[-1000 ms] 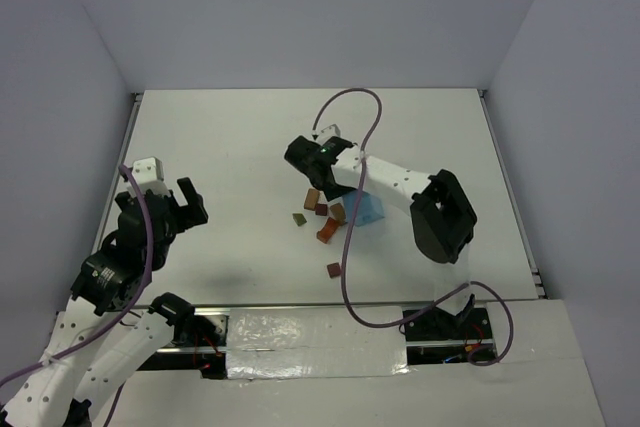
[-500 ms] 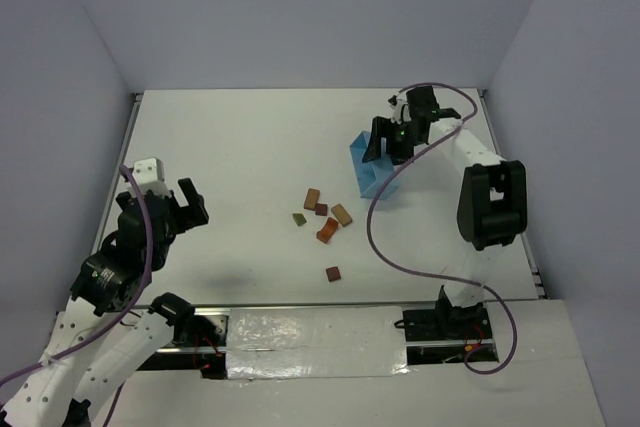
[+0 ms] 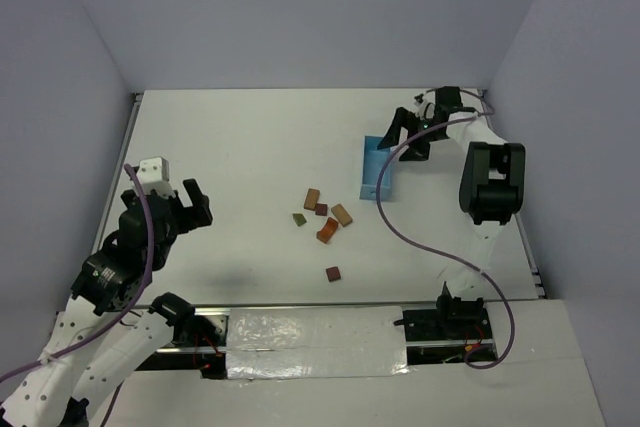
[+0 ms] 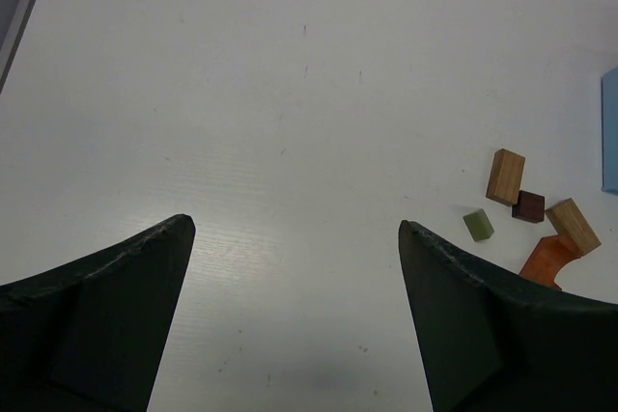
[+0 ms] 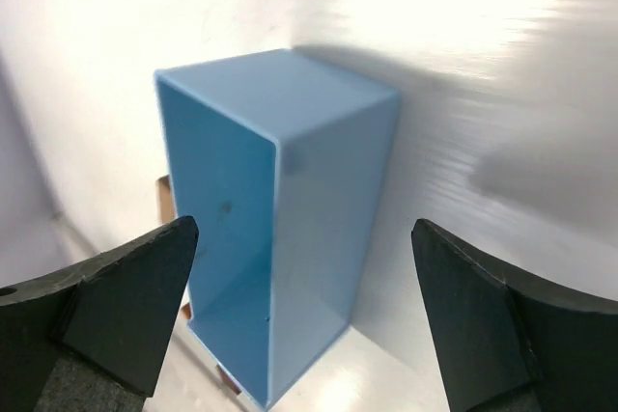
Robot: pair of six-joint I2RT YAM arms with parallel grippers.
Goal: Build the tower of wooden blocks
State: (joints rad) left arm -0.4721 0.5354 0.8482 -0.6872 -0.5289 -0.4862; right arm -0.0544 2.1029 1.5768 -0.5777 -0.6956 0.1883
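The wood blocks lie loose on the table, not stacked: a tan block (image 3: 312,197), a dark brown one (image 3: 321,209), another tan one (image 3: 342,214), an olive one (image 3: 299,219), an orange one (image 3: 327,230) and a brown one (image 3: 333,273) apart toward the front. The left wrist view shows the tan (image 4: 505,177), dark brown (image 4: 528,206), olive (image 4: 478,225) and orange (image 4: 546,260) blocks at its right. My left gripper (image 3: 190,202) (image 4: 294,227) is open and empty, far left of them. My right gripper (image 3: 404,139) (image 5: 304,229) is open and empty at the back right.
The light blue tray (image 3: 377,169) (image 5: 290,219) stands on the table right of the blocks, just in front of my right gripper's open jaws. Its edge shows in the left wrist view (image 4: 610,132). The right arm's cable (image 3: 400,217) loops over the table.
My right arm swung from over the blocks to the back right, carrying the blue tray, and let it go there. The blocks now lie uncovered. My left gripper barely shifted.
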